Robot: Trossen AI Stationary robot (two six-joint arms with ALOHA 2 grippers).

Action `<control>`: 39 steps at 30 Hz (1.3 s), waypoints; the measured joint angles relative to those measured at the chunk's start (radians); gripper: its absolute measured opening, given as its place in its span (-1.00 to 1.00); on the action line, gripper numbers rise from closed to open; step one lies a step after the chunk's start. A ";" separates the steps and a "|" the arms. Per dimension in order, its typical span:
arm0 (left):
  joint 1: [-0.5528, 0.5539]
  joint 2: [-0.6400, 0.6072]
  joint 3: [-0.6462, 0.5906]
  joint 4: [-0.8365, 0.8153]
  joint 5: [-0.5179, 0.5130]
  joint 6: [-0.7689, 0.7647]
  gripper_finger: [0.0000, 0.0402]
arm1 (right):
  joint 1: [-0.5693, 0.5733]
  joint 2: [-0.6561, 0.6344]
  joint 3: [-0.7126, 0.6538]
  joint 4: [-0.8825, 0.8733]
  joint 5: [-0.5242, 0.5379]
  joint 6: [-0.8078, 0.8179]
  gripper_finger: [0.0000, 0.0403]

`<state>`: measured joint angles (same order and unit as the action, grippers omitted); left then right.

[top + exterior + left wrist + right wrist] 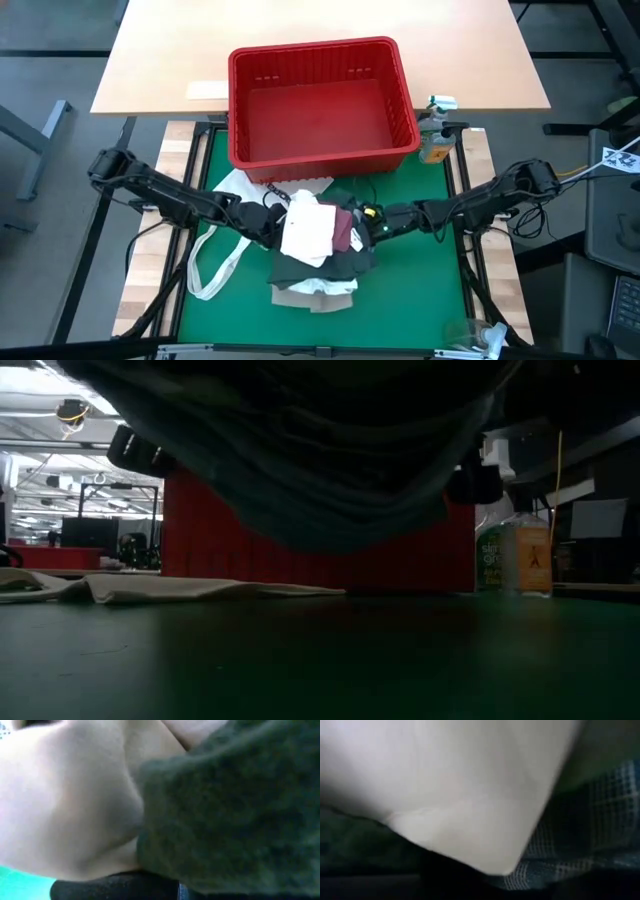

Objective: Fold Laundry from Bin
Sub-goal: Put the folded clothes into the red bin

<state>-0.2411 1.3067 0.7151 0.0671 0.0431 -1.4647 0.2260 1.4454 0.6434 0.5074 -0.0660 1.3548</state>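
Soft cloth is held up mid-table above your green mat (pixel 400 300): the laundry (pixel 318 252) hangs in one pile just in front of the bin (pixel 320 100), apart from it. A white piece (pixel 308 232) lies on top, a small maroon piece (pixel 347 232) is beside it, a dark green-grey top (pixel 330 265) is under both, and a tan layer (pixel 315 297) pokes out at the near edge. From the low view a dark garment (pixel 330 490) sags overhead, clear of the mat.

Your left gripper (pixel 272 222) is buried in the pile's left flank. Its fingers are closed; its wrist view is filled with white cloth (pixel 75 805) and dark green-grey fabric (pixel 235 810) pressed up close, but you cannot tell which piece is pinched.

Your right gripper (pixel 372 222) meets the pile's right side by the maroon piece. Its wrist view shows white cloth (pixel 445 790) and a blue checked fabric (pixel 580 830) right against the lens. Its fingers are part open; you cannot tell whether they grip anything.

The red bin stands behind the pile, its floor bare. A white tote bag (pixel 225 235) with long straps lies flat to the pile's left. A spray bottle (pixel 436 135) stands just right of the bin.
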 joint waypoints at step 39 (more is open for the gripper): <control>0.258 -0.099 0.101 0.020 0.151 0.035 -1.00 | -0.238 -0.091 0.176 -0.112 -0.167 -0.066 -0.26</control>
<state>0.0172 1.2076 0.8164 0.0867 0.1944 -1.4302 -0.0120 1.3544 0.8191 0.3955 -0.2327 1.2887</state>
